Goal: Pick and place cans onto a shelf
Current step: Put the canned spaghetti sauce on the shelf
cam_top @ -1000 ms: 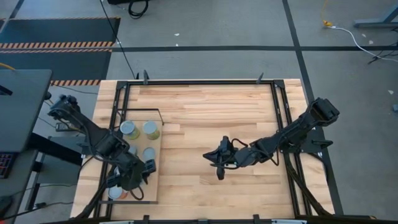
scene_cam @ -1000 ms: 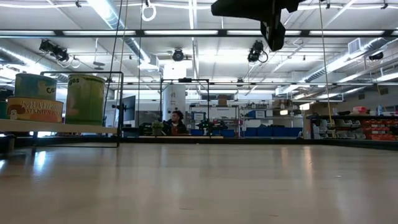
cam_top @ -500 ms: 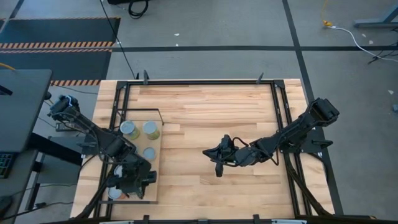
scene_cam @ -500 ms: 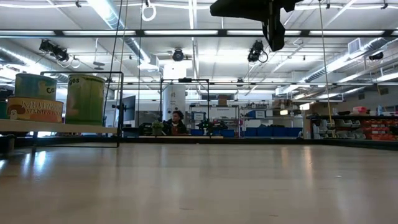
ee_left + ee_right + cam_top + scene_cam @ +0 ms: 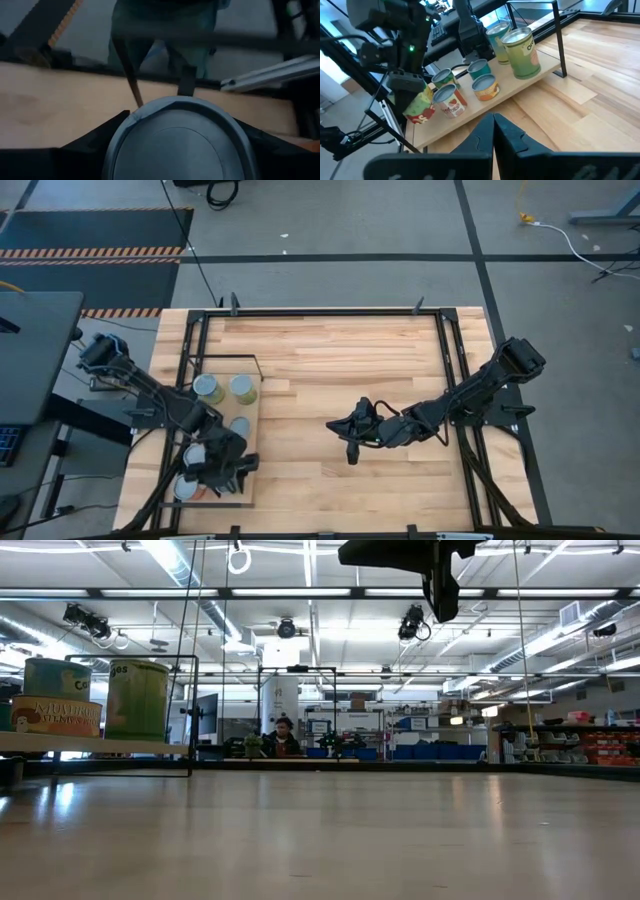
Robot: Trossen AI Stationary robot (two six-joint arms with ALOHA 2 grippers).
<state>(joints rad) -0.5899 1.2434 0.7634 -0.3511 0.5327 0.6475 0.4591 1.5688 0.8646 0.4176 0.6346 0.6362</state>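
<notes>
The shelf [image 5: 250,442] is a pale board in a thin black frame at the table's left. Several cans stand on it: two tall green ones [image 5: 241,387] at its far end and smaller ones [image 5: 486,86] nearer. My left gripper [image 5: 224,468] is over the shelf's near end, shut on a small can with a yellow and red label [image 5: 418,109]. That can's grey top [image 5: 175,145] fills the left wrist view. My right gripper [image 5: 349,442] is shut and empty above the table's middle; it also shows in the low view [image 5: 440,595]. My left gripper has the can between its two fingers [image 5: 90,147], one on each side of the can's round wall just below the top rim [image 5: 120,131]. The fingers come from above. The can hangs tilted below the gripper [image 5: 418,109], at the shelf's near end.
The shelf's black wire frame [image 5: 559,37] rises beside the tall cans. Black rails [image 5: 450,370] run along the table's sides. Bare planked tabletop [image 5: 340,370] lies between the shelf and my right arm. A person [image 5: 283,735] sits far off in the room.
My left gripper has shifted a little toward the table's near edge over the shelf, and a silvery can top beside its wrist has come into view. My right arm has kept still.
</notes>
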